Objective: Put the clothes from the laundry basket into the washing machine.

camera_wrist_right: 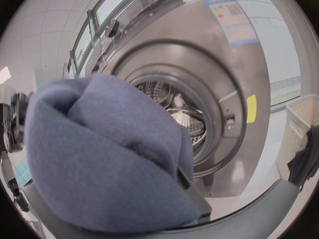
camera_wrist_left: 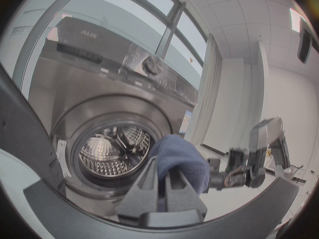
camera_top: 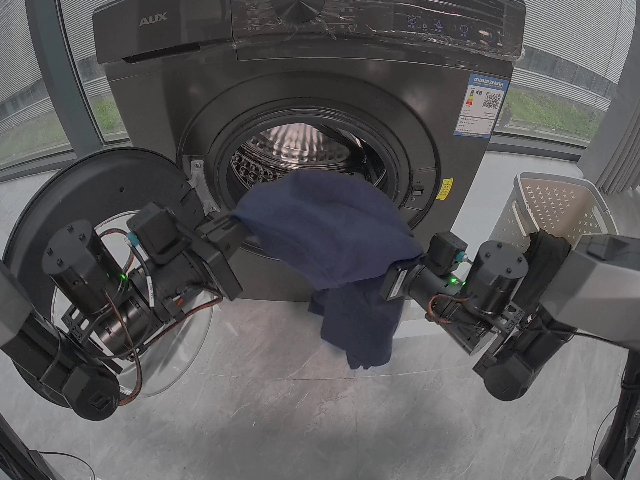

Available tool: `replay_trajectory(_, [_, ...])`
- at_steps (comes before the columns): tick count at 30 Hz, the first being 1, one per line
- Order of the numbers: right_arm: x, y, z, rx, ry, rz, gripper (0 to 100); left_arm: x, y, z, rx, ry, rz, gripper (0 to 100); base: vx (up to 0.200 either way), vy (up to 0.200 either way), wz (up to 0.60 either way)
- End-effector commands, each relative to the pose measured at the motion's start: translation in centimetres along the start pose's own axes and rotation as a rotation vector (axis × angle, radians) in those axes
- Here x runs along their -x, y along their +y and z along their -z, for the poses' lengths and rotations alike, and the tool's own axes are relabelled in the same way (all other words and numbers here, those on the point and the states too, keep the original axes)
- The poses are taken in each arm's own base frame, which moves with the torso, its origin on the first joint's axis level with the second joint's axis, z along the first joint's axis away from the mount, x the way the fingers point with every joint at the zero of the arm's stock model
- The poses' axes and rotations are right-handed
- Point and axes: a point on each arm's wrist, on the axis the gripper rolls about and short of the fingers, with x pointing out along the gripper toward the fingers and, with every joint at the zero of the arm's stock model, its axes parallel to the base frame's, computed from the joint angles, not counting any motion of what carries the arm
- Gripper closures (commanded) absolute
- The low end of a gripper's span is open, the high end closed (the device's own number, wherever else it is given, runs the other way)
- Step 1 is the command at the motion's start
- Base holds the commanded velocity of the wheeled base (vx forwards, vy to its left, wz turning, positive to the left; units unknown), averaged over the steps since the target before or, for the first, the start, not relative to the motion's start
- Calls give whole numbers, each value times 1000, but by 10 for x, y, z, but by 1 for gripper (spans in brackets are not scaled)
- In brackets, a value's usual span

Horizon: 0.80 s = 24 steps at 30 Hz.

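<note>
Now the left claw pinches the blue cloth tight. It stretches left to right over the right claw, whose grip I cannot tell. The open hole of the washing machine sits just behind, farther away.

At centre, the cloth covers the right gripper; lower left, the left arm hides part of the door.

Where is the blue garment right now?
In the head view the blue garment hangs centrally between the left end effector and right end effector, before the washing machine opening.
</note>
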Motion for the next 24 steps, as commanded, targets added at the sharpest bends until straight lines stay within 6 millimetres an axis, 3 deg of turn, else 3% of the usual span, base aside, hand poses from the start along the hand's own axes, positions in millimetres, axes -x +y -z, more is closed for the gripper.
replay_trajectory(1, [10, -5, -39, 8, -89, 9, 100, 6, 6, 34, 8, 128, -9, 100, 0, 0, 0])
replay_trajectory(4, [9, -5, -49, 7, -123, 10, 100, 11, 12, 51, -1, 198, -21, 100, 0, 0, 0])
replay_trajectory(14, [8, -6, -53, 7, -141, 12, 100, 23, 26, 86, 9, 339, -31, 100, 0, 0, 0])
replay_trajectory(24, [10, -3, -50, 4, -133, 3, 100, 28, 22, 105, 30, 414, -9, 100, 0, 0, 0])
